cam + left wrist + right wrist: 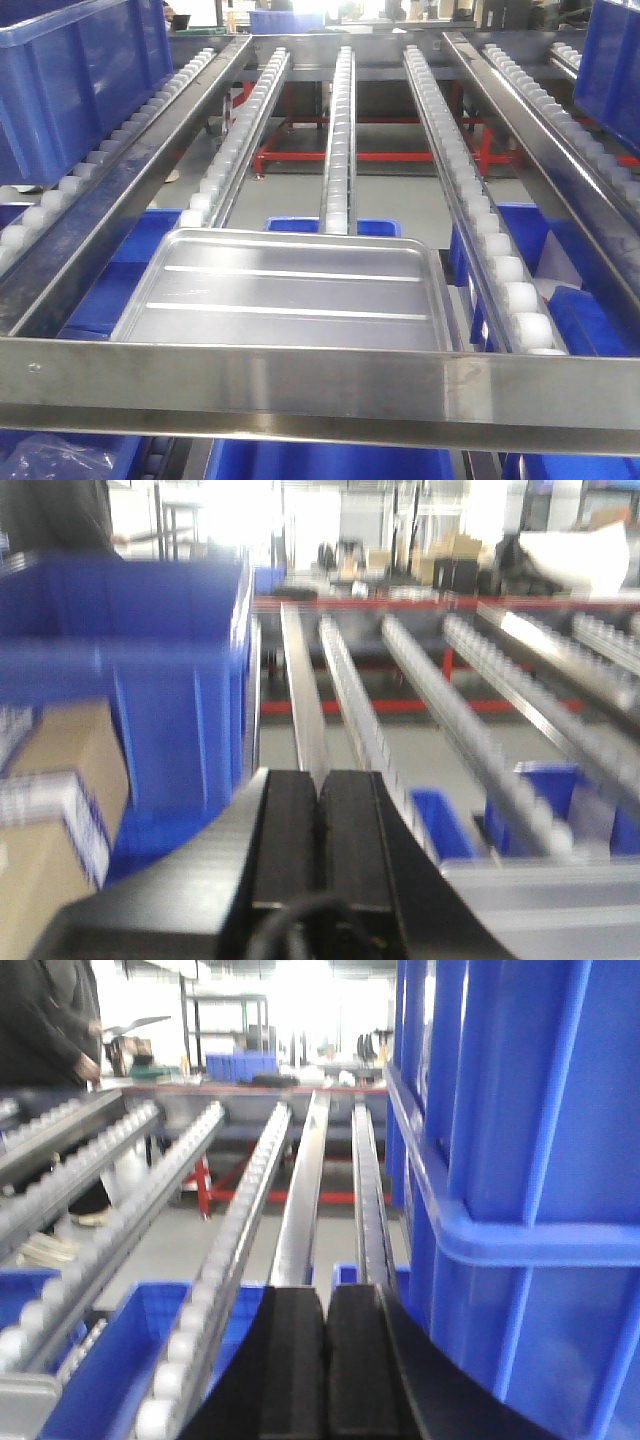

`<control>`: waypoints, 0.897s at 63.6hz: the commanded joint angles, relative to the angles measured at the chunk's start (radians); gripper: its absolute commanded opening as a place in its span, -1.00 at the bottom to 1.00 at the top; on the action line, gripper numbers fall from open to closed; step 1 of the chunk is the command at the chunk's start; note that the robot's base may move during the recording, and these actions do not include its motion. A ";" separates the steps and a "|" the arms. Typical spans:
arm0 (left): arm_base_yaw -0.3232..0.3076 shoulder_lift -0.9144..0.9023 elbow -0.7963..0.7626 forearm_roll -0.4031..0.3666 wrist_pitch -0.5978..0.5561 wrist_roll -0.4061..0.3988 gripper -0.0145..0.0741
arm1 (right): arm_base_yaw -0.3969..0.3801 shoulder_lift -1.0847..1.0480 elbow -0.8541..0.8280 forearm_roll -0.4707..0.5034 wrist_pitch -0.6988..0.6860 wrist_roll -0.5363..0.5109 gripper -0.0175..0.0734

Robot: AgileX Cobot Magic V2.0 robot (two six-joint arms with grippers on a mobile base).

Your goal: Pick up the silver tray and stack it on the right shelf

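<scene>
A: On the rollers, front view: shiny rectangular silver metal tray (290, 295) w/ two long ridges lies flat, near rim just behind the steel front crossbar (320, 385).

B: Which rack?

A: Steel-framed rack of white roller rails (338, 120). Left and centre rails run up to the tray's far edge, and the right rail is just beside its right rim. Low blue plastic bins (330, 462) sit underneath.

B: Grippers?

A: Neither is in the front view. Left gripper (318, 785): black pads pressed together, nothing btwn them. That pic is blurry. Tall blue plastic crate (150, 680) is on its left, w/ a brown cardboard box (60, 770) nearer.

B: And the right?

A: Right gripper (325, 1305): pads also together, empty. Big blue plastic tote (520, 1160) is close on its right.
</scene>
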State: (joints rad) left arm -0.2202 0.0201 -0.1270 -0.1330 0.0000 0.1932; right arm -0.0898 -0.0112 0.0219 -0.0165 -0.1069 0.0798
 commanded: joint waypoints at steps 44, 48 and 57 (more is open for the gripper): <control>-0.006 0.735 -0.617 -0.250 0.290 0.001 0.00 | 0.091 0.329 -0.394 0.007 0.085 0.057 0.15; -0.006 0.760 -0.617 -0.303 0.303 0.001 0.02 | 0.102 0.330 -0.394 0.007 0.107 0.057 0.15; -0.078 0.804 -0.617 -0.327 0.316 0.001 -0.02 | 0.161 0.352 -0.436 0.016 0.237 0.057 0.15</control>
State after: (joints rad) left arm -0.2482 0.8098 -0.7025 -0.4190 0.3790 0.1932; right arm 0.0416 0.3087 -0.3498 -0.0096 0.1352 0.1353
